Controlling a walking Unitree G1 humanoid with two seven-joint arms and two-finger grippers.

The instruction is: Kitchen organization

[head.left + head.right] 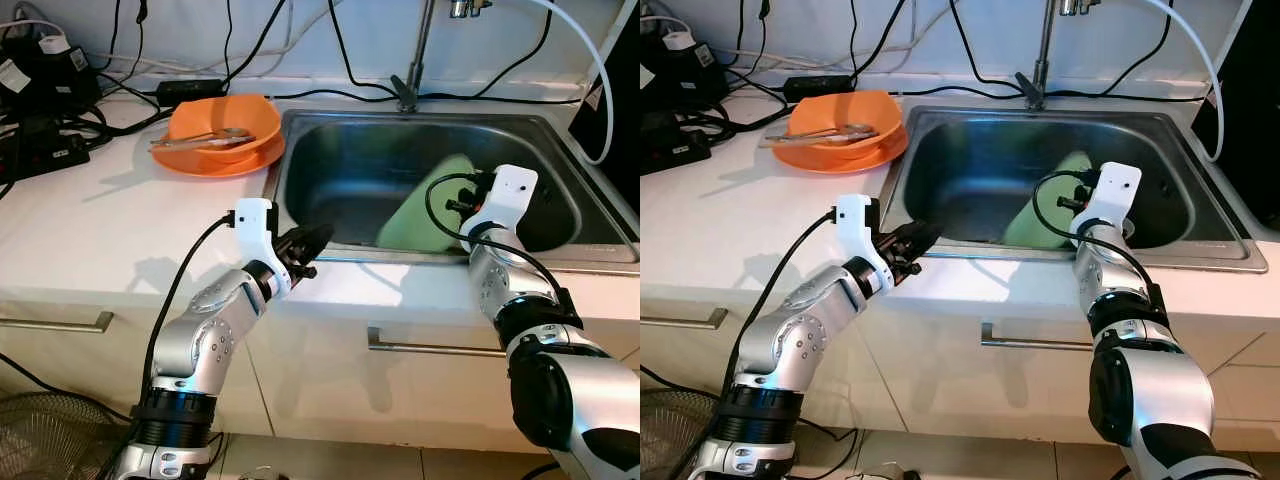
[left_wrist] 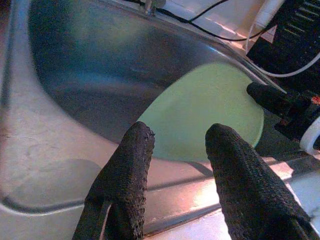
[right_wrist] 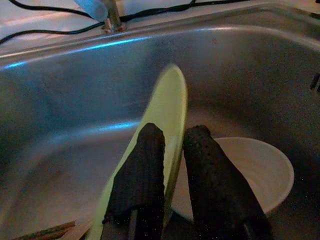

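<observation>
Pinching the rim of a pale green plate, fingers of the right gripper pressed to either face of it, inside the steel sink. Spread apart with nothing between them, fingers of the left gripper, held over the sink's near rim.

Left eye view: right arm reaching down into the sink from its near edge, white wrist housing above the green plate, which stands tilted on edge within the basin. Left gripper hovering at the sink's near-left corner, above the white counter. Left of the sink, an orange bowl on an orange plate, wooden utensils lying across the bowl. Behind the sink, a faucet, black cables and a white hose. Left of the orange bowl, black power strips. Below the sink, cabinet fronts with metal handles.

Left wrist view: two black fingers parted, green plate seen between them, leaning in the sink, right gripper's dark fingers at its far edge.

Right wrist view: plate seen nearly edge-on between the fingers, a white bowl in the sink just beside it, wooden sticks on the sink floor near the plate's lower edge.
</observation>
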